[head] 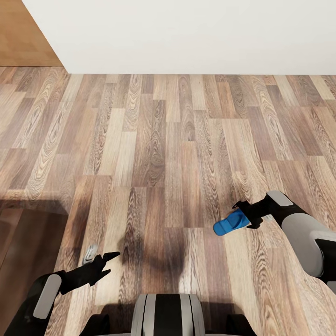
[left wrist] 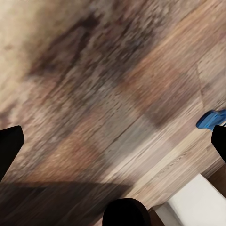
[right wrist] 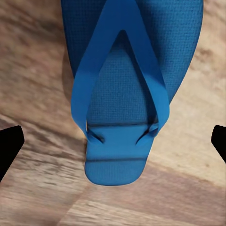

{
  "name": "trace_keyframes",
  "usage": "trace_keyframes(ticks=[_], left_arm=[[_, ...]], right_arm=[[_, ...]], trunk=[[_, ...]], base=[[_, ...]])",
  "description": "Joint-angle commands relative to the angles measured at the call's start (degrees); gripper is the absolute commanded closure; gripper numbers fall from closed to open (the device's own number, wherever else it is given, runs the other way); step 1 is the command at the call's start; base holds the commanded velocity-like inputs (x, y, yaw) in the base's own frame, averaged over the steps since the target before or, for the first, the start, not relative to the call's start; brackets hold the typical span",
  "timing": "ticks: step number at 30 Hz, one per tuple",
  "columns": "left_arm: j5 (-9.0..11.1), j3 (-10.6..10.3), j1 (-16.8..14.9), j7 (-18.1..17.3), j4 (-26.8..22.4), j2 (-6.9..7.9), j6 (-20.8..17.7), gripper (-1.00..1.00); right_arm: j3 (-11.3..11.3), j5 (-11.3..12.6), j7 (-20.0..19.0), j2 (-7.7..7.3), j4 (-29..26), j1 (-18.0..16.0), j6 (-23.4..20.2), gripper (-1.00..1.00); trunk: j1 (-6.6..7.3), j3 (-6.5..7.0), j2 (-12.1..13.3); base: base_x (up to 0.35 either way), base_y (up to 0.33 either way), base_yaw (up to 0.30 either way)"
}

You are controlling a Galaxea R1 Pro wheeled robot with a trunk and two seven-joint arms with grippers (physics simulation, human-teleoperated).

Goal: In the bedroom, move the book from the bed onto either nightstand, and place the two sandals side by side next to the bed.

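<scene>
A bright blue sandal [head: 228, 224] lies flat over the wood-plank floor at the right, its thong strap up. My right gripper [head: 246, 215] is at its toe end. In the right wrist view the sandal [right wrist: 120, 94] fills the middle and the right gripper [right wrist: 113, 143] is open, its fingers standing wide on either side without touching it. My left gripper [head: 106, 263] hangs open and empty low at the left, and the left wrist view catches the sandal [left wrist: 211, 118] far off. The book is out of view, and no bed or nightstand can be made out for certain.
A glossy dark-brown surface [head: 25, 247] sits at the lower left; I cannot tell which furniture it is. A white wall [head: 186, 32] closes off the far side, with a light-brown door [head: 21, 32] at its left. My base [head: 165, 315] is at the bottom.
</scene>
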State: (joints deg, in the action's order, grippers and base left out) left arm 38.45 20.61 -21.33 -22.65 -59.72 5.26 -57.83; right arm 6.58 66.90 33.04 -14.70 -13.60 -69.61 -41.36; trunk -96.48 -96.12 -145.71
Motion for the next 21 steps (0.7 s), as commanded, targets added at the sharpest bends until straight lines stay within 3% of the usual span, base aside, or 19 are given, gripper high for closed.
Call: trace_keyframes(ticks=[1,6,18,21], left_arm=[[-0.4,0.1,0.0,-0.5,0.0,-0.01,-0.3,-1.00],[-0.4,0.1,0.0,-0.5,0.0,0.00,-0.3,-1.00],[-0.5,0.1,0.0,-0.4,0.0,-0.03,-0.3,-1.00],[-0.5,0.1,0.0,-0.4,0.0,-0.01,-0.3,-1.00]], right_arm=[[0.4,0.3,0.5,0.02,-0.1,0.0,-0.1,-1.00],[0.4,0.3,0.5,0.02,-0.1,0.0,-0.1,-1.00],[0.4,0.3,0.5,0.02,-0.2,0.0,0.0,-1.00],[0.4,0.3,0.5,0.02,-0.2,0.0,0.0,-1.00]], trunk=[[0.01,-0.03,0.0],[0.01,-0.03,0.0],[-0.30,-2.69,-0.2],[-0.30,-2.69,-0.2]], base=[[0.000,0.000,0.000],[0.000,0.000,0.000],[0.000,0.000,0.000],[0.000,0.000,0.000]])
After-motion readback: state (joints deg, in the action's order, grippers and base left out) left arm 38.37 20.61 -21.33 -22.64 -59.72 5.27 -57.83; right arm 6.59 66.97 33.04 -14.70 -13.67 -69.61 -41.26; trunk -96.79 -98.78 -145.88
